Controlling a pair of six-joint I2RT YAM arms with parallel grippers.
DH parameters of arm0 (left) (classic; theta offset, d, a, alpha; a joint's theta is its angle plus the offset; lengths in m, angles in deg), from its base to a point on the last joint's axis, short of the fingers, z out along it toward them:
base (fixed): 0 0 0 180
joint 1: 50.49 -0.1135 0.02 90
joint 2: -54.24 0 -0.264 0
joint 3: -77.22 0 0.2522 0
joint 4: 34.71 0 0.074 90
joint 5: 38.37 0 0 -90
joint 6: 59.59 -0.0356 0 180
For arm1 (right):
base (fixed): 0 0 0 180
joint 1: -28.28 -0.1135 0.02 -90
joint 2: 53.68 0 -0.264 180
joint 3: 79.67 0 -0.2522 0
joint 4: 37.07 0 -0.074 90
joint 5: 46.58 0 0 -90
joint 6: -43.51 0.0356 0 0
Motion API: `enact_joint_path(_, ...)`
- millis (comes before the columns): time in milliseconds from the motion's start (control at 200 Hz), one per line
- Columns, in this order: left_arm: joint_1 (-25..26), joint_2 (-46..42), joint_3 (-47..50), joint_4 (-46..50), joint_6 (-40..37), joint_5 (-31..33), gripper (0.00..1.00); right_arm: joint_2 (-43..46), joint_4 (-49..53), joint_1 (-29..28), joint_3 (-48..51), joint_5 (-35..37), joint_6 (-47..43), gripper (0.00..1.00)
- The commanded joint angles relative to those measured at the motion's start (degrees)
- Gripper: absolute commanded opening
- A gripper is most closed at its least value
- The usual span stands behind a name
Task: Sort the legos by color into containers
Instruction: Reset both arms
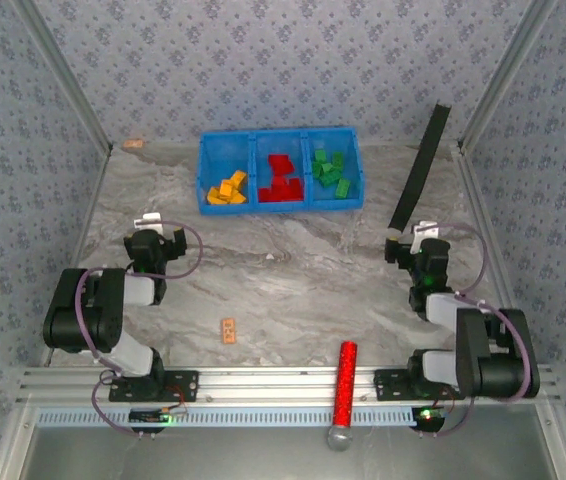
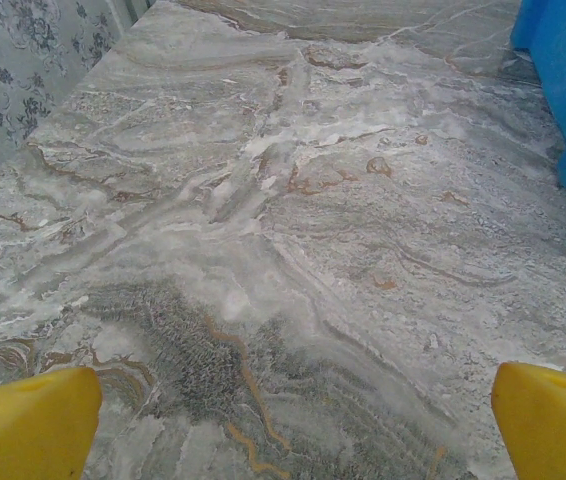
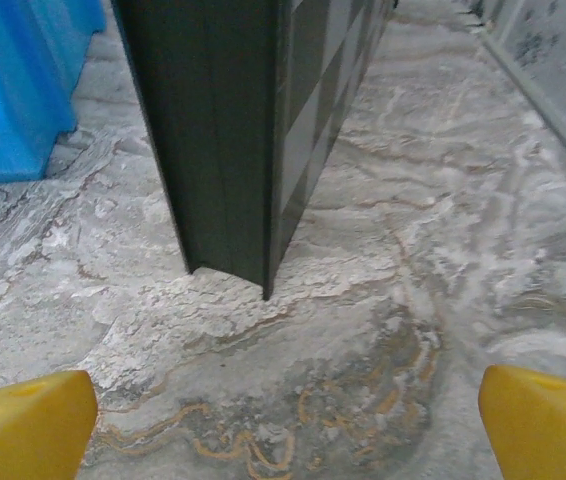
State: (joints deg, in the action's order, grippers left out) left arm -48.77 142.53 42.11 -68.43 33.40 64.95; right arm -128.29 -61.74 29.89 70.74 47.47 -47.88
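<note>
- Nearest to where I stand, a red glittery cylinder (image 1: 345,385) lies across the metal rail (image 1: 263,381) that carries both arm bases.
- On the left, the left gripper (image 1: 155,228) hangs low over bare counter (image 1: 303,270), its jaws wide apart and holding nothing. The arm is folded back on itself, elbow out towards the wall.
- A small flat tan block (image 1: 228,330) lies alone on the near counter. It is not a brick, so I would leave it there.
- At the far side sit the containers (image 1: 281,206): yellow-orange legos (image 1: 227,189) in the left bin, red legos (image 1: 281,182) in the middle and green legos (image 1: 328,172) in the right.
- I see no loose brick on the counter, so the sort looks finished. The best move is to keep both arms drawn back and away from the bins.
- A dark slat (image 1: 420,170) leans just ahead of the right gripper (image 1: 418,238).
- That gripper is also spread and empty, and its arm is tucked in near its base.
</note>
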Motion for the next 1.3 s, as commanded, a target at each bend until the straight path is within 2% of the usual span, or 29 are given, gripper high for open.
enact_joint_path(0, -0.7, -0.3, -1.5, -0.9, -0.2, -1.2, 1.00, -3.9, -6.7, 0.5, -3.5, -5.0, -1.0, 1.00)
enact_joint_path(175, -1.0, -0.4, -1.5, -0.7, 0.0, -1.7, 1.00, -12.7, -11.1, -0.6, -5.1, -5.7, -2.6, 1.00)
enact_joint_path(230, -0.9, -0.4, -1.5, -0.7, -0.1, -1.7, 1.00, -12.2, -7.8, 0.1, -6.2, -5.8, -1.8, 1.00)
enact_joint_path(490, -0.9, -0.4, -1.5, -0.7, -0.1, -1.8, 1.00, -12.7, -6.8, 1.3, -7.2, -5.7, -0.1, 1.00)
enact_joint_path(695, -1.0, -0.4, -1.5, -0.7, -0.1, -1.8, 1.00, -12.6, -7.2, 0.9, -6.8, -5.0, -0.4, 1.00)
enact_joint_path(795, -1.0, -0.4, -1.5, -0.7, -0.1, -1.8, 1.00, -12.5, -7.5, -0.4, -6.7, -2.5, -1.1, 1.00)
enact_joint_path(1294, -1.0, -0.4, -1.5, -0.7, 0.0, -1.8, 1.00, -12.9, -5.9, 0.6, -7.8, -4.3, -0.5, 1.00)
